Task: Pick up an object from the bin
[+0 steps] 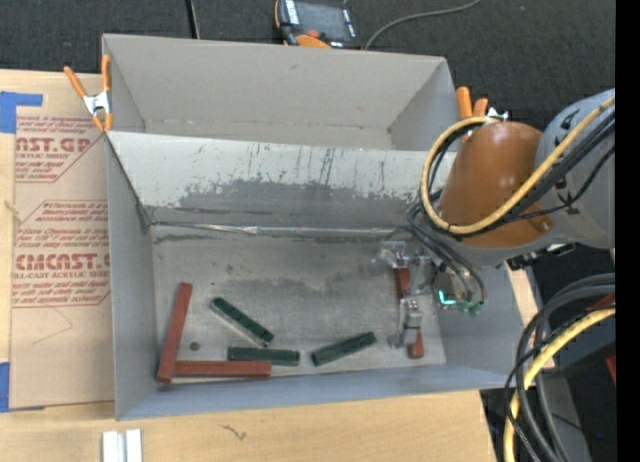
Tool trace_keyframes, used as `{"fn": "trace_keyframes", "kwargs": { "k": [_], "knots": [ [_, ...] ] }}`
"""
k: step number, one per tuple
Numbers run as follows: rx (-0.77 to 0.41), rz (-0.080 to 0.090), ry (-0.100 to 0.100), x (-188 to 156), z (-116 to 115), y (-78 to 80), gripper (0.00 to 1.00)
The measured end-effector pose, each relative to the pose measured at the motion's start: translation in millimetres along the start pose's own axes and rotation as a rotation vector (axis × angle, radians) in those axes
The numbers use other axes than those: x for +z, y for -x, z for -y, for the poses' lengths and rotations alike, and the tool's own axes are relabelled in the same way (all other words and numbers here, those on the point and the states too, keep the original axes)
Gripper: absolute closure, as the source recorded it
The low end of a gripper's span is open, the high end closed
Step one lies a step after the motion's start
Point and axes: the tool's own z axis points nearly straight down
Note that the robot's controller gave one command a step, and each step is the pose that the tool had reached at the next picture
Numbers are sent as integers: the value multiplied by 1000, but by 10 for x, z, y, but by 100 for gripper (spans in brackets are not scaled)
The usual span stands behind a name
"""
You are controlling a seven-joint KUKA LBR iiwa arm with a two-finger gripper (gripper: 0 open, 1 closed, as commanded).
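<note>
- Where the bin (300, 280) floor meets the right wall, the gripper (408, 312) hangs low, close to the floor.
- It comes in from the right, under the orange cover (495, 185) on the wrist, so the arm leans over that wall to get down there.
- A red stick (416, 347) sits right at the gripper and points from the back of the bin to the front. Its front end pokes out below the metal parts.
- I cannot tell if the gripper is open or shut, because its metal parts and the stick run together. So I will not say that it holds the stick.
- I think this red stick is the thing to pick, since nothing else lies next to the gripper.
- It looks low, near the floor, so I think the lift is not yet done.
- It is close to the right wall, so there is little room on that side. A grab here could bump the wall.
- Three green sticks (262, 356) lie flat near the front. The nearest green stick (343, 348) is just left of the gripper and does not touch the red stick, so it should stay out of the way.
- An L of red sticks (178, 325) lies in the front left corner, well apart from the gripper.
</note>
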Motion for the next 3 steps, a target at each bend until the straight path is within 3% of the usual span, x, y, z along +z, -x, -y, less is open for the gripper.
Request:
{"fn": "trace_keyframes", "kwargs": {
  "k": [1,2,3],
  "knots": [
    [-58,14,1,785,-417,-188,0],
    [-57,8,0,767,-403,-200,100],
    [-146,17,-2,-829,-331,45,100]
  ]
}}
